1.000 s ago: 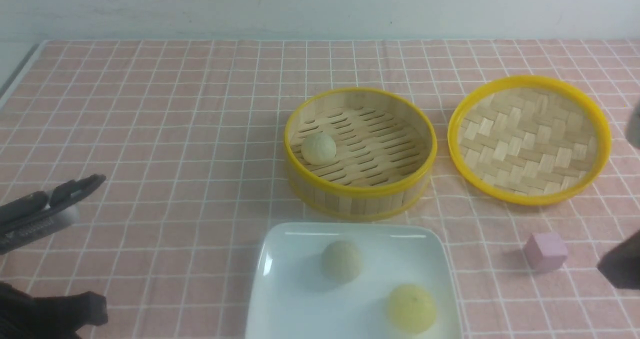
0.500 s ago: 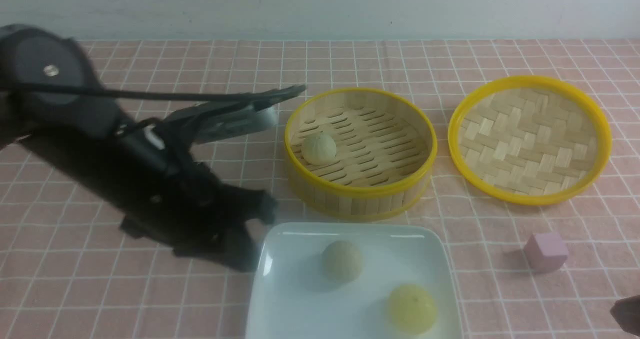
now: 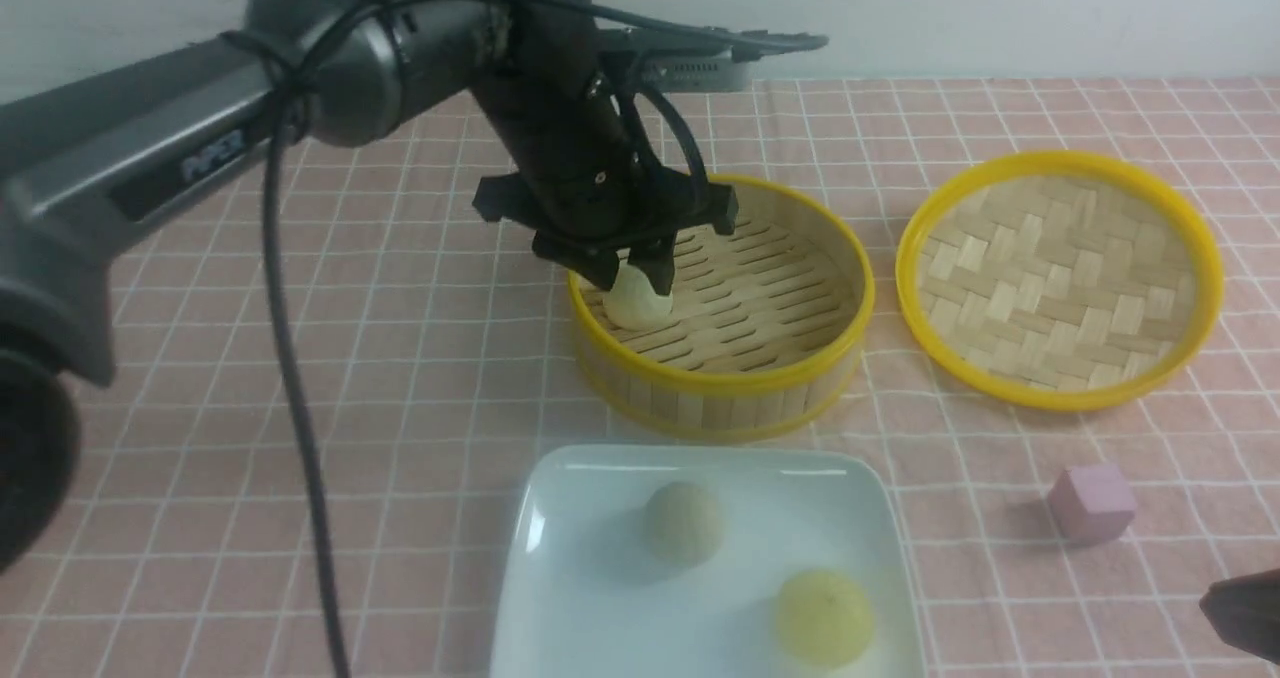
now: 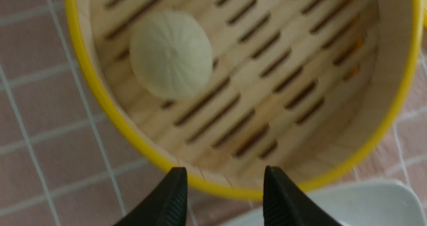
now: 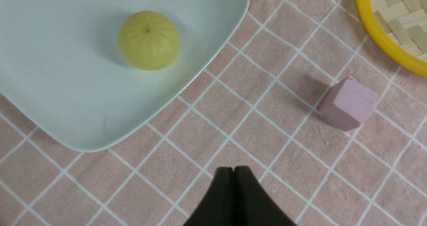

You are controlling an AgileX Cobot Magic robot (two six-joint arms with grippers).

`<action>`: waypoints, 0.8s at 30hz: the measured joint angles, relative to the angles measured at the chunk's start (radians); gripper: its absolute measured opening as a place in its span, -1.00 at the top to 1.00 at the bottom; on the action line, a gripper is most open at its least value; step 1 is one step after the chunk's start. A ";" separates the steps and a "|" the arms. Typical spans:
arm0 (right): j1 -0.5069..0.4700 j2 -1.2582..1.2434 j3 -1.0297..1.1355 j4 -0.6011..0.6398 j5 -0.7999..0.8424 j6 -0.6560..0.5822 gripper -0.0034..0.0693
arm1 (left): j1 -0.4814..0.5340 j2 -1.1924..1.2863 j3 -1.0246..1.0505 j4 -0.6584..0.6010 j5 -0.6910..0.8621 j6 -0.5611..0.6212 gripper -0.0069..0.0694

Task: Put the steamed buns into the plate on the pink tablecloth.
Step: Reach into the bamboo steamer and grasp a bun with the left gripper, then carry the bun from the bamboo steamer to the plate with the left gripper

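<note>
That cream bun (image 3: 632, 310) sits at the left of the bamboo steamer (image 3: 700, 408) mid-frame, left gripper (image 3: 632, 280) spread open just over it (nothing held), so I'd ease forward and down, stay off the yellow rim (image 3: 720, 381), and squeeze gently.

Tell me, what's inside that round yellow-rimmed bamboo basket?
One pale cream steamed bun on its slatted floor. From the front, the open left gripper hides part of the bun.
</note>
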 joint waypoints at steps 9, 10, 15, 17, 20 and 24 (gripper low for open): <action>0.000 0.000 0.000 0.000 -0.016 0.000 0.90 | 0.000 0.189 -0.128 0.108 -0.033 -0.001 -0.07; 0.000 0.000 0.000 0.000 -0.018 0.000 0.90 | 0.000 0.200 -0.128 0.107 -0.039 -0.001 -0.06; 0.000 0.000 0.000 0.000 -0.018 0.000 0.88 | -0.001 0.227 -0.128 0.087 -0.067 -0.036 0.29; 0.000 0.000 0.000 0.000 -0.018 0.000 0.87 | -0.001 0.222 -0.133 0.072 -0.065 -0.042 0.57; 0.000 0.000 0.000 0.000 -0.018 0.000 0.87 | -0.001 0.200 -0.139 0.039 -0.051 -0.044 0.74; 0.000 0.000 0.000 0.000 -0.018 0.000 0.86 | -0.002 0.102 -0.174 0.015 0.013 -0.034 0.75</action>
